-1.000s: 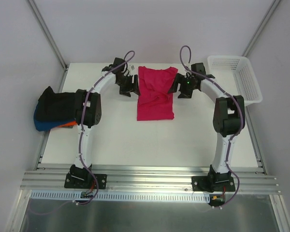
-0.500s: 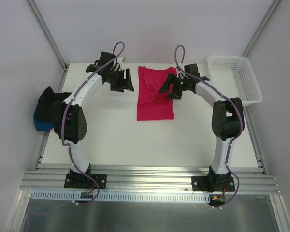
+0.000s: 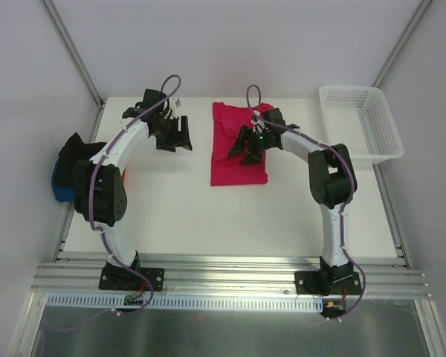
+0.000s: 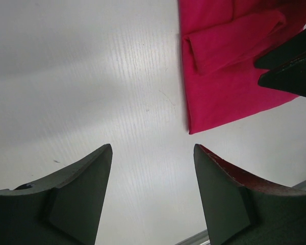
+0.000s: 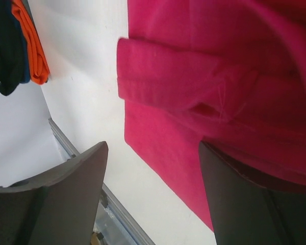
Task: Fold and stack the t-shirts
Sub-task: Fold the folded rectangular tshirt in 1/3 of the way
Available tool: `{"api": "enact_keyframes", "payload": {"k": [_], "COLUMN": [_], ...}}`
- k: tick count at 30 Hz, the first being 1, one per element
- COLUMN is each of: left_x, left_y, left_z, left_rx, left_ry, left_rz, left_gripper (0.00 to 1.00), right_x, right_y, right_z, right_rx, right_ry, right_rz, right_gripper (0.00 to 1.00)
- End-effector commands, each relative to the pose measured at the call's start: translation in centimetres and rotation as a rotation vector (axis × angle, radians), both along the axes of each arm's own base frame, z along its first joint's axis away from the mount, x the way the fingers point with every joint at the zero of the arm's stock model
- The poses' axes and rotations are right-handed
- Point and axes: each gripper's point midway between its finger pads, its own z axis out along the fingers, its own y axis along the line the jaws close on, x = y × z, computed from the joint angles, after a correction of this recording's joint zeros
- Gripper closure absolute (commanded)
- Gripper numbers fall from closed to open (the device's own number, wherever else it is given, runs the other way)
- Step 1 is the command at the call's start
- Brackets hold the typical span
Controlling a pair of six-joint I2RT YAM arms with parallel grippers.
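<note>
A crimson-pink t-shirt (image 3: 236, 167) lies folded lengthwise at the table's far middle, a sleeve flap folded across it (image 5: 158, 76). It also shows in the left wrist view (image 4: 224, 76). My right gripper (image 3: 245, 147) is open and hovers over the shirt's middle. My left gripper (image 3: 177, 137) is open and empty over bare table, left of the shirt. A stack of black (image 3: 78, 160), blue (image 3: 59, 190) and orange shirts sits at the table's left edge; the orange one shows in the right wrist view (image 5: 33, 46).
A white mesh basket (image 3: 360, 119) stands at the back right corner. The white table (image 3: 208, 216) ends in a metal rail at the near edge. Grey walls close in the back and sides.
My right gripper has moved left from the shirt's right edge to over its middle. My left gripper has moved left and up, away from the shirt. The shirt's shape looks unchanged.
</note>
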Motion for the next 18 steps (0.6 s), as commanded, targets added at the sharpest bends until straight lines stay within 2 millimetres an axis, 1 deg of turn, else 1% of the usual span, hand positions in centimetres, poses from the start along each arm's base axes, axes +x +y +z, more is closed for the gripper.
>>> {"api": "enact_keyframes", "payload": {"k": [1,2,3,4,5,6,7,8,9,10,11,12,13,14,15,16,17,18], "left_x": [-0.6,-0.8,-1.0,-1.2,-1.4,-1.5,-1.7,-1.9,-1.9,-2.0,-2.1,-2.2,-2.3,-2.4,-2.4,-2.5,-2.5,-2.4], "left_y": [0.9,1.0,1.1,1.1,1.1,1.1,1.1,1.1,1.2,1.2,1.3,1.2,1.2,1.1,1.0,0.9,0.9,0.8], "left_z": [2.6,2.3,2.2,2.2,1.9,1.8,1.6,1.5,1.4,1.5,1.4,1.5,1.6,1.6,1.7,1.7,1.8,2.0], "left_rx": [0.016,0.018,0.019,0.017,0.017,0.017,0.016,0.015,0.018,0.019,0.019,0.014,0.011,0.004,0.0,-0.007,-0.011,-0.014], "left_ry": [-0.068,-0.059,-0.058,-0.056,-0.045,-0.043,-0.036,-0.031,-0.031,-0.034,-0.031,-0.03,-0.032,-0.027,-0.027,-0.025,-0.027,-0.031], "left_rz": [-0.002,-0.001,0.0,0.0,0.0,0.001,0.002,-0.001,-0.003,-0.003,-0.004,-0.006,-0.005,-0.005,-0.004,-0.007,-0.005,-0.007], "left_gripper": [0.34,0.35,0.34,0.34,0.34,0.34,0.34,0.34,0.34,0.34,0.34,0.35,0.34,0.34,0.35,0.35,0.35,0.35], "right_x": [2.9,3.5,4.0,4.6,6.0,6.8,7.9,9.5,10.6,11.5,12.8,13.4,13.8,13.9,13.7,13.3,12.4,11.2], "right_y": [0.5,0.5,0.6,0.7,1.1,1.2,1.4,1.6,1.6,1.7,1.8,1.7,1.6,1.5,1.5,1.3,1.1,0.9], "right_z": [1.8,2.1,1.6,1.9,3.4,3.5,3.3,5.0,5.7,5.7,8.0,8.8,9.7,11.5,12.7,13.2,15.5,14.5], "right_rx": [0.017,0.023,0.021,0.028,0.046,0.052,0.052,0.066,0.069,0.07,0.084,0.078,0.081,0.087,0.09,0.084,0.096,0.092], "right_ry": [-0.098,-0.11,-0.111,-0.13,-0.18,-0.201,-0.22,-0.277,-0.314,-0.337,-0.403,-0.437,-0.463,-0.506,-0.533,-0.548,-0.578,-0.538], "right_rz": [-0.006,-0.01,-0.015,-0.014,-0.016,-0.016,-0.021,-0.031,-0.041,-0.047,-0.055,-0.067,-0.07,-0.069,-0.062,-0.042,-0.036,-0.019], "right_gripper": [0.25,0.25,0.25,0.25,0.25,0.25,0.25,0.25,0.25,0.25,0.25,0.25,0.25,0.24,0.24,0.24,0.24,0.24]}}
